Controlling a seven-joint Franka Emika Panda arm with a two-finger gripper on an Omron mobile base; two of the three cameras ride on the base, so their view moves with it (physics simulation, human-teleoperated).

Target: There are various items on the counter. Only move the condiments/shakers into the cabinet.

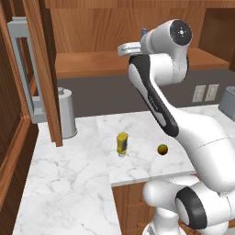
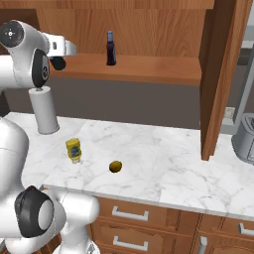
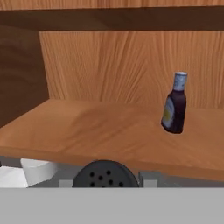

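Black shaker, perforated top facing my hand camera, sits at the gripper, apparently clamped between the fingers; hand raised level with the cabinet shelf's front edge, toward its left end; dark bottle already upright mid-shelf near the back; yellow bottle and ball near the counter front edge; paper towel roll by the wall. Risk, as I judge it: shaker clipping the shelf lip if I advance too low; releasing too near the edge would let it topple off.
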